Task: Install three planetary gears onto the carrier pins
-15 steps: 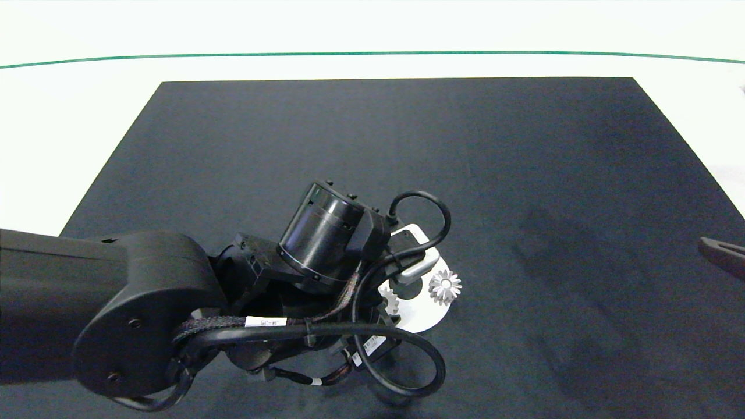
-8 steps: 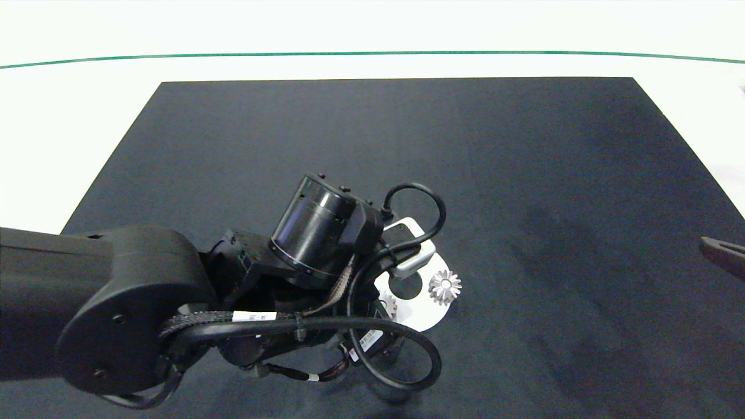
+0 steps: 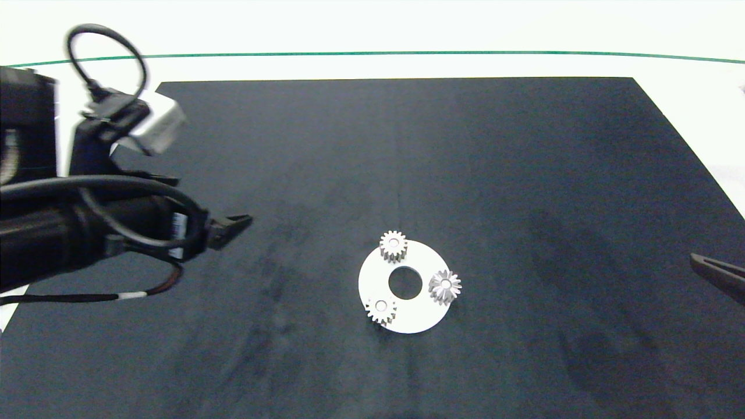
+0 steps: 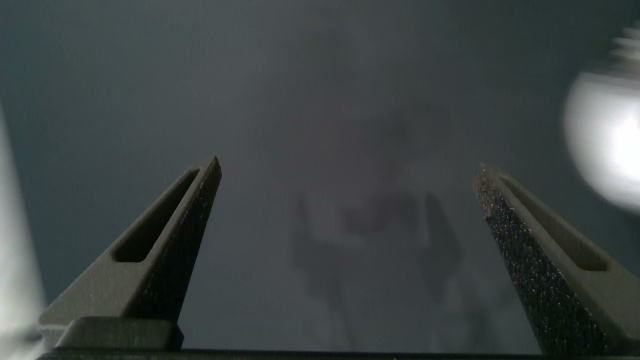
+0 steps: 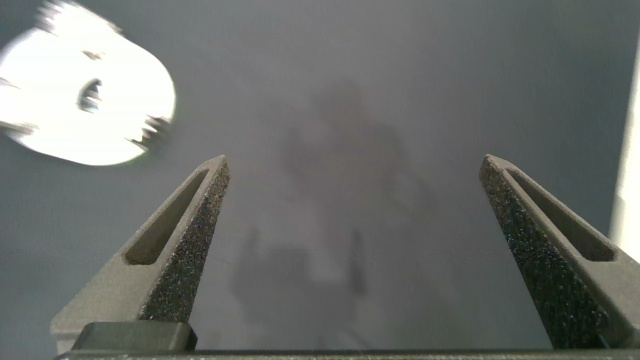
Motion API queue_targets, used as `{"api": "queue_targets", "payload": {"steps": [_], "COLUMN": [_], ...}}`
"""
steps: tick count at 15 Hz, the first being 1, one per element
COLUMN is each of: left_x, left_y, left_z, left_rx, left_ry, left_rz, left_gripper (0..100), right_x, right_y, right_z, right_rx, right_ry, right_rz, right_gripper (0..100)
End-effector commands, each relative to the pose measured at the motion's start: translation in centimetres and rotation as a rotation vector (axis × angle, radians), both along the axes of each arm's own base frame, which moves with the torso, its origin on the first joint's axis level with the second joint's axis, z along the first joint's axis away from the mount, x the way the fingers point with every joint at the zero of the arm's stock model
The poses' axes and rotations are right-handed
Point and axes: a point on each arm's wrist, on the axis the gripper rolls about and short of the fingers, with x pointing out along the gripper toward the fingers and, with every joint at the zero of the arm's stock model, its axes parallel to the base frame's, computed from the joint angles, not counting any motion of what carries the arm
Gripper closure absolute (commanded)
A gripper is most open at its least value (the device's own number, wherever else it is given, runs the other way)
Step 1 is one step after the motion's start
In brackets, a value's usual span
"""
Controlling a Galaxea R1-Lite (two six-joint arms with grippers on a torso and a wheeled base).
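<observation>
**A:** Start at your left. What is that arm doing?

**B:** Your left gripper (image 3: pixel 233 224) hangs over the black mat (image 3: pixel 524 174) near its left edge, well apart from the parts. Its wrist view shows the fingers (image 4: pixel 165 250) spread wide with only mat between them.

**A:** And in the middle?

**B:** The white disc (image 3: pixel 416 317) lies flat on the mat, and you have all three planetary gears on it, around the centre hole: the far gear (image 3: pixel 393 245), the near-left gear (image 3: pixel 381 309) and the right gear (image 3: pixel 445 286). A white peg top shows in each gear's bore, so the carrier pins are inside them.

**A:** Your right side?

**B:** The right gripper (image 3: pixel 719 273) sits at the mat's right edge, clear of the disc, jaws wide apart and holding nothing.
</observation>
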Motion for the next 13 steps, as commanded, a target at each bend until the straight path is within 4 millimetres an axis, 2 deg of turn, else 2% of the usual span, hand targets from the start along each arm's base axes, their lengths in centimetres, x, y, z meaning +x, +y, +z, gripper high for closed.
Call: {"api": "queue_targets", "payload": {"steps": [1,2,3,4,7,10,13], "left_x": [-9.5,-11.4,-12.4,-15.3,-19.7,-22.8,-24.2], "left_y": [7.1,7.3,7.3,7.3,7.3,7.3,7.4], "left_z": [0.2,-0.3,-0.7,-1.3,-2.9,-6.1,-9.9], "left_rx": [-0.059,-0.064,-0.064,-0.074,-0.081,-0.104,-0.118], "left_ry": [-0.234,-0.269,-0.289,-0.362,-0.492,-0.578,-0.617], "left_rz": [0.363,0.379,0.38,0.373,0.374,0.356,0.331], "left_gripper": [0,0,0,0,0,0,0], "right_x": [-1.4,-2.4,-2.9,-4.7,-8.5,-11.4,-13.4], "right_y": [-2.7,-3.2,-3.4,-4.3,-5.8,-6.4,-6.5], "right_z": [-2.6,-3.1,-3.3,-4.1,-6.6,-7.6,-9.5], "right_rx": [-0.091,-0.088,-0.083,-0.064,-0.02,0.022,0.044], "right_ry": [0.017,0.0,-0.012,-0.054,-0.152,-0.263,-0.339], "right_rz": [-0.198,-0.207,-0.211,-0.248,-0.339,-0.473,-0.554], "right_gripper": [0,0,0,0,0,0,0]}}
